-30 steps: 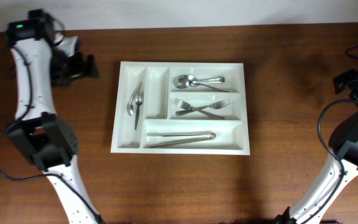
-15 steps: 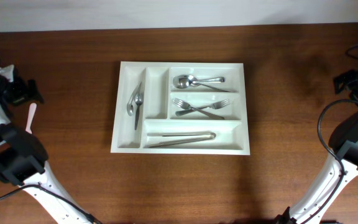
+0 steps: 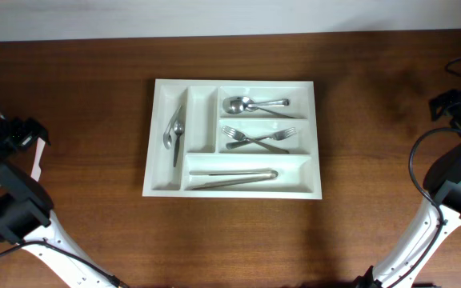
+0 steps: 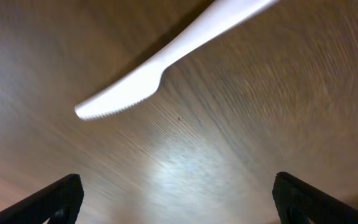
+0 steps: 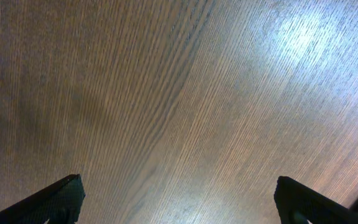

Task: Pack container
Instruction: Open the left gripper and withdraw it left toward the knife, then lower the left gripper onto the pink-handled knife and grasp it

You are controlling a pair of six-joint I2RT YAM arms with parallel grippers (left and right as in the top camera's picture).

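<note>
My left gripper point(image 4: 179, 202) hangs over the left edge of the table point(image 3: 230, 240), jaws spread as wide as they go and holding nothing. A white plastic knife point(image 4: 160, 68) lies flat on the wood just ahead of my fingers point(image 4: 58, 198), clear of them, its serrated blade end nearer to me than its handle. My right gripper point(image 5: 179, 202) sits at the right edge, also wide open and empty, over bare wood. The tray point(image 3: 230, 194) rests mid-table, nearer the far edge, well apart from both my grippers. Its leftmost upright slot holds two metal spoons. On the right, the far long slot holds spoons point(image 3: 250, 104), and the middle one holds crossed forks point(image 3: 256, 138). The near one holds long metal pieces point(image 3: 230, 178) that I cannot identify.
</note>
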